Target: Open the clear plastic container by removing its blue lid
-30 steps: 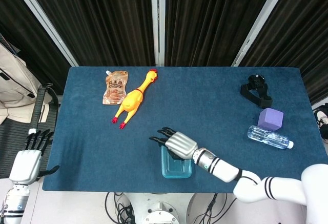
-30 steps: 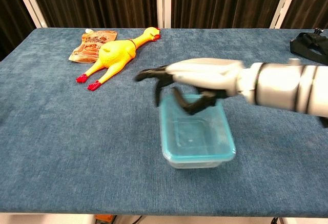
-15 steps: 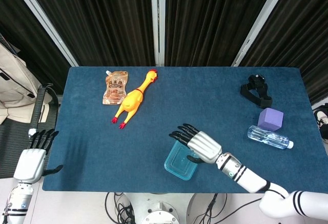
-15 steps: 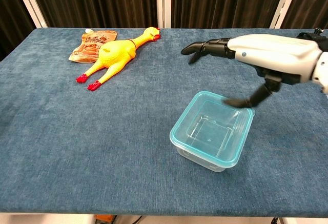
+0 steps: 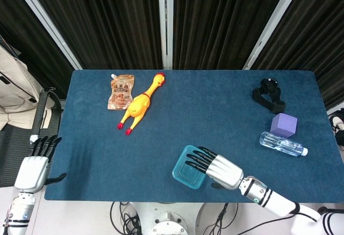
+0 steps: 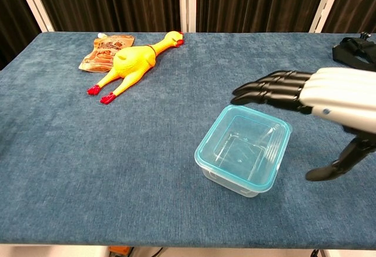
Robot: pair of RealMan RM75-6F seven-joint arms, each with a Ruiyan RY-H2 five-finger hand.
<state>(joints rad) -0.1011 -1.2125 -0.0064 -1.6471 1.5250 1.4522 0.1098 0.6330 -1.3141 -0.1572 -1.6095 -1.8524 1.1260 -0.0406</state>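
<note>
The clear plastic container [image 5: 187, 169] [image 6: 242, 149] with its blue rim sits turned at an angle near the table's front edge. My right hand [image 5: 219, 169] [image 6: 329, 92] hovers over its right side with fingers [image 6: 267, 87] stretched flat and apart, holding nothing; the thumb [image 6: 332, 169] hangs down to the right of the box. No contact with the container shows. My left hand [image 5: 32, 166] is open off the table's left edge, seen only in the head view.
A yellow rubber chicken [image 5: 138, 105] [image 6: 132, 62] and a snack pouch [image 5: 121, 91] [image 6: 107, 51] lie at the back left. At the right are a black strap [image 5: 270, 95] [image 6: 354, 51], a purple cube [image 5: 284, 124] and a water bottle [image 5: 282, 143].
The container got turned and shifted slightly right under my right hand. The hand then lifted off and drew back toward the front right; the left hand barely moved.
</note>
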